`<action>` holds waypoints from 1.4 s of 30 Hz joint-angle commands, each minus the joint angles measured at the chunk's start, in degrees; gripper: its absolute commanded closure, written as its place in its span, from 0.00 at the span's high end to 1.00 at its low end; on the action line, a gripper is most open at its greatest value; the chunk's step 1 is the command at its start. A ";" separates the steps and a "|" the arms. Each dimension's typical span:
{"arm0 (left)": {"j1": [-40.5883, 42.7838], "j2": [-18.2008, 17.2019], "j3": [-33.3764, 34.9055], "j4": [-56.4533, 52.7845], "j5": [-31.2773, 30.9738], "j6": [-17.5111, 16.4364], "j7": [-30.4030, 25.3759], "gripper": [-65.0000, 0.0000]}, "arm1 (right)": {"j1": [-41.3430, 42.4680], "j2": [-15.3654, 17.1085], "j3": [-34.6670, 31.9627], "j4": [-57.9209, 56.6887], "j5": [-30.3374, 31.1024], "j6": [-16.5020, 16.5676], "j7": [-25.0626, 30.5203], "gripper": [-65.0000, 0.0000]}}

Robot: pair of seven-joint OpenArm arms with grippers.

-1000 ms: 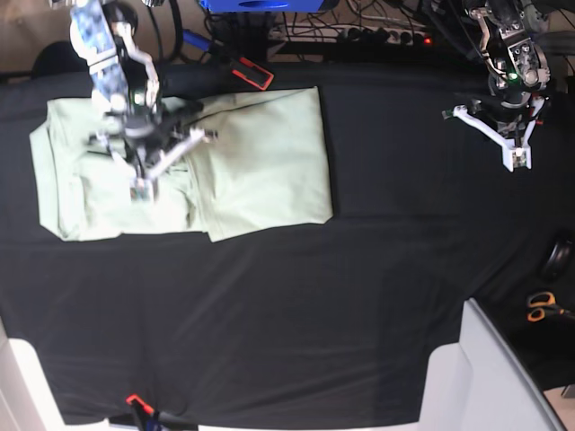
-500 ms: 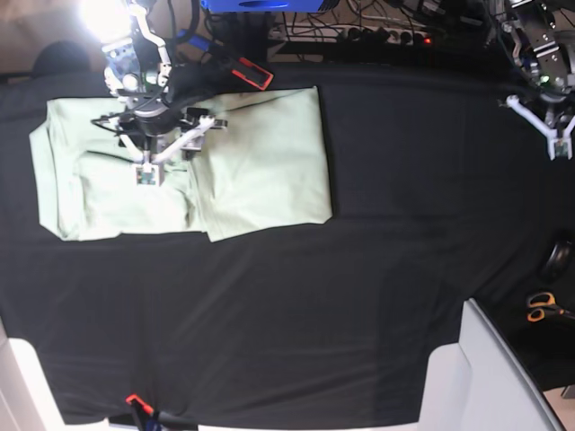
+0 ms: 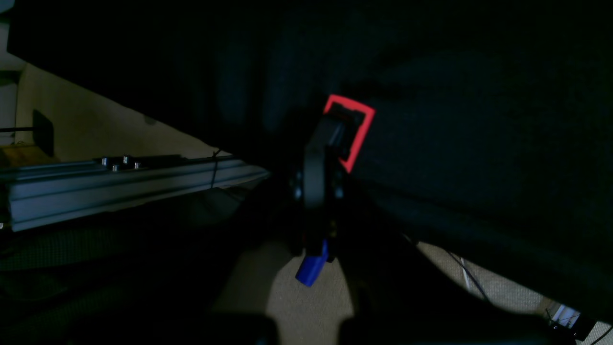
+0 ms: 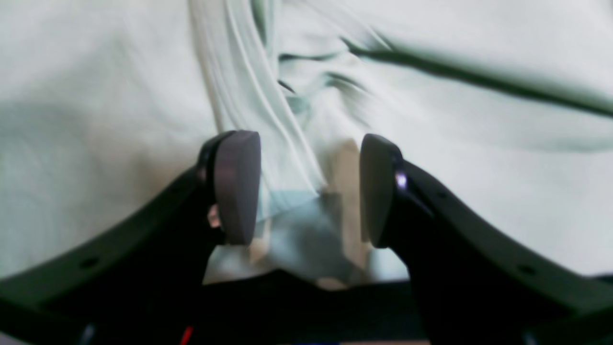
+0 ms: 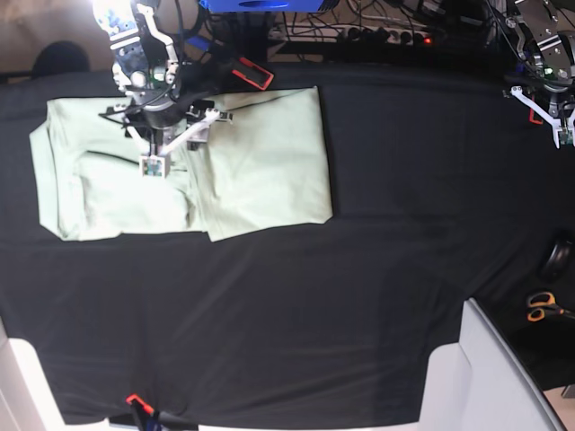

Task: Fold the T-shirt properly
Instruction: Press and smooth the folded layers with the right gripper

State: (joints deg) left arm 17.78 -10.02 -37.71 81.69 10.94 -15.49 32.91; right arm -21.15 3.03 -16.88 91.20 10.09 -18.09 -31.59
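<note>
The right gripper [image 4: 306,187] hangs just above the T-shirt [image 5: 260,153], its jaws parted about halfway with nothing clamped between them. In the right wrist view a raised ridge of pale green cloth runs up between the two pads [image 4: 237,187], so the fabric lies directly below and ahead of the claw, and the ridge runs roughly along the line of the fingers. Whether the pads touch the cloth cannot be told; the picture is blurred there.

From above, the shirt lies flat and already partly folded on the black table cover [image 5: 359,296], in the upper left of the base view. Its long axis runs left to right across that view. The right arm stands over the shirt's upper middle, near a fold line. It is by far the nearer arm, so any next pinch or smoothing stroke looks like its job.

The left gripper [image 5: 561,130] sits well apart, at the far right edge of the base view, closed and empty. Its own camera shows only dark cloth, a red-edged clamp [image 3: 352,129] at the table edge and a grey metal rail [image 3: 119,184].

Further out, the cover is bare around the shirt. A pair of orange-handled scissors [image 5: 542,307] lies at the right, and cables [image 5: 377,31] run along the far edge.
</note>
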 commanded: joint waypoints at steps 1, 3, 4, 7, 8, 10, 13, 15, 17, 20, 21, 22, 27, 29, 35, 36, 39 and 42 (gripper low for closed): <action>0.02 -1.10 -0.13 0.90 0.27 0.41 -1.04 0.00 | 0.18 -0.26 -0.04 0.71 -0.37 0.20 0.78 0.50; 0.02 -1.10 -0.13 0.90 0.27 0.41 -1.04 0.00 | 0.18 -0.26 -0.74 0.71 -0.37 0.20 0.78 0.49; 0.02 -1.10 -0.13 0.90 0.27 0.41 -1.04 0.00 | 0.18 -0.26 -1.71 0.71 -0.37 0.20 0.78 0.48; 0.02 -1.10 -0.13 0.90 0.27 0.41 -1.04 0.00 | 0.27 -0.26 -3.12 0.63 -0.37 0.20 0.78 0.41; 0.02 -1.10 -0.13 0.90 0.27 0.41 -1.04 0.00 | 0.27 -0.35 -3.29 0.63 -0.37 0.20 0.87 0.38; 0.02 -1.10 -0.13 0.90 0.27 0.41 -1.04 0.00 | 0.36 -0.87 -2.94 0.63 -0.37 0.20 0.87 0.31; 0.02 -1.10 -0.22 0.90 0.27 0.41 -1.04 0.00 | 0.44 -0.96 -2.76 0.54 -0.37 0.20 0.78 0.13; 0.02 -1.10 -0.31 0.90 0.27 0.41 -1.04 0.00 | 0.36 -0.96 -2.76 0.54 -0.37 0.20 0.78 0.04; 0.02 -1.10 -0.22 0.90 0.27 0.41 -1.04 0.00 | 0.27 -0.96 -2.76 0.54 -0.37 0.20 0.61 0.01; 0.02 -1.10 -0.13 0.90 0.27 0.41 -1.04 0.00 | -0.26 -0.96 -2.76 0.89 -0.37 0.11 0.52 0.01; 0.02 -1.10 -0.13 0.90 0.27 0.41 -1.04 0.00 | -0.96 -1.05 -2.76 1.15 -0.37 0.11 0.52 0.00; 0.02 -1.10 -0.13 0.90 0.27 0.41 -1.04 0.00 | -1.40 -1.05 -2.76 1.86 -0.37 0.02 0.52 0.00; -0.07 -1.10 -0.13 0.90 0.27 0.41 -1.04 0.00 | -3.16 -1.14 -2.76 5.55 -0.37 -0.24 -2.30 0.00; -0.15 -1.10 -0.13 0.90 0.27 0.41 -1.04 0.00 | -3.78 -1.22 -2.76 6.43 -0.37 -0.24 -2.74 0.00; -0.51 -1.10 -0.13 0.90 0.27 0.41 -1.04 0.00 | -4.39 -2.02 -2.68 7.75 -0.37 -0.24 -4.76 0.00; -0.51 -1.10 -0.13 0.90 0.27 0.41 -1.04 0.00 | -4.66 -2.46 -2.59 8.63 -0.37 -0.24 -5.55 0.00; -0.51 -1.10 -0.13 0.90 0.27 0.41 -1.04 0.00 | -5.36 -3.42 -1.97 11.62 -0.37 -0.24 -7.31 0.00; -0.51 -1.10 -0.13 0.82 0.27 0.41 -1.04 0.00 | -5.71 -3.60 -1.88 13.64 -0.46 -0.24 -8.01 0.00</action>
State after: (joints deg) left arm 17.32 -10.04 -37.71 81.69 10.94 -15.46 32.91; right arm -26.74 -0.47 -18.98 103.85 10.04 -18.52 -40.14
